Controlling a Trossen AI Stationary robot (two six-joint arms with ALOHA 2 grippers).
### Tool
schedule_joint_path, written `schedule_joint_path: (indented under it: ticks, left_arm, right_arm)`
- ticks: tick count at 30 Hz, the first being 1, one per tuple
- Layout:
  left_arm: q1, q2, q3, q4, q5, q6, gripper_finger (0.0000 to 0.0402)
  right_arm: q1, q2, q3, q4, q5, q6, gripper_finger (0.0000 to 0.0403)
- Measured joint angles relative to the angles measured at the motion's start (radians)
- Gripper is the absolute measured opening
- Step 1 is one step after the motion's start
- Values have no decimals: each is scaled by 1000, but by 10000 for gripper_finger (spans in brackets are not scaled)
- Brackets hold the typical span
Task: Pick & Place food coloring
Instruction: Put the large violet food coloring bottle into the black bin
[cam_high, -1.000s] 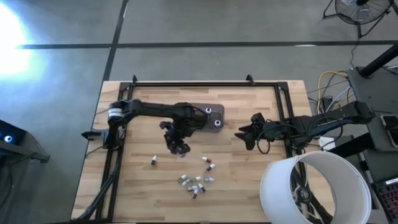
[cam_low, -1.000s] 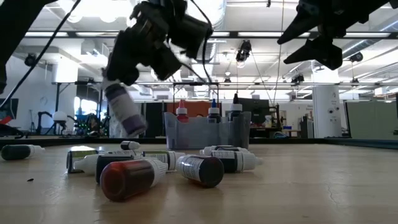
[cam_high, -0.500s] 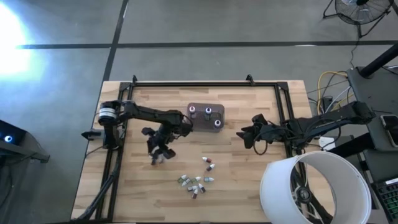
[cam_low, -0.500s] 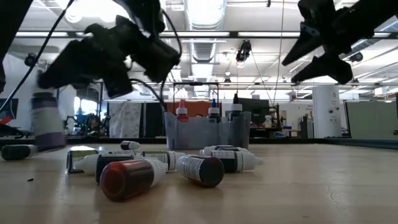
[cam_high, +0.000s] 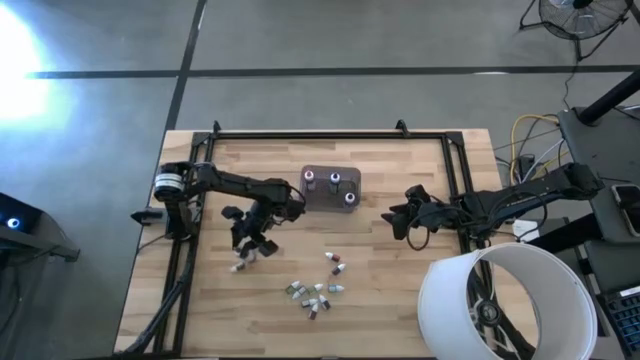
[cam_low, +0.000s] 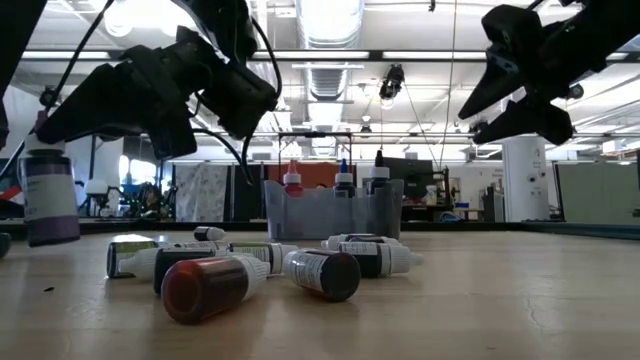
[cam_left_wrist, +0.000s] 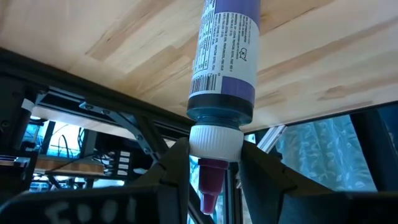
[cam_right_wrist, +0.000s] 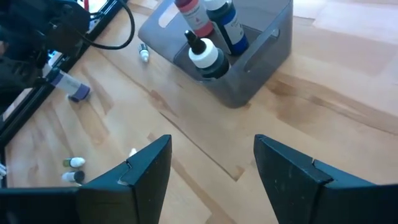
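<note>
My left gripper (cam_high: 243, 248) (cam_left_wrist: 214, 158) is shut on a finger-length purple food coloring bottle (cam_left_wrist: 227, 56) (cam_low: 48, 200) over the table's left-near part. The bottle stands about upright, cap up. Whether its base touches the wood, I cannot tell. Several other food coloring bottles (cam_high: 318, 288) (cam_low: 260, 270) lie on their sides in a loose heap near the table's near edge. The grey tub (cam_high: 333, 188) (cam_right_wrist: 236, 68) holds three upright bottles. My right gripper (cam_high: 398, 215) (cam_right_wrist: 211, 162) hangs open in the air to the right of the tub. My left gripper pinches the purple bottle by its white cap (cam_left_wrist: 214, 140), one finger on each side, and the purple nozzle tip points back between the fingers. The fingers come from above, slanting down. The body hangs below them, about upright, its base at table height.
A black rail frame (cam_high: 300, 135) runs round the tabletop. A big white round shade (cam_high: 505, 300) overhangs the table's right-near corner. Cables (cam_high: 525, 140) lie by the right edge. One small bottle (cam_right_wrist: 144, 53) lies alone on the wood to the left of the tub.
My left gripper has carried the purple bottle from beside the tub toward the table's left and near edges and lowered it. The bottle was tilted in the air; now it stands about upright close to the wood. The gripper stays shut on it.
</note>
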Motion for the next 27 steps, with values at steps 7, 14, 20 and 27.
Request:
schedule_joint_path:
  ticks: [7, 14, 20, 27]
  left_arm:
    - [-1, 0, 0, 0, -7, -14, 85]
    - [-6, 0, 0, 0, -39, -11, 86]
    - [-9, 1, 0, 0, -71, -10, 126]
    - [-10, 1, 0, 0, -71, -9, 175]
  right_arm:
    - [0, 0, -9, -1, 2, -21, 221]
    - [0, 0, -9, -1, 2, -29, 221]
    - [0, 0, -9, -1, 2, -43, 221]
    - [0, 0, -9, -1, 3, -48, 221]
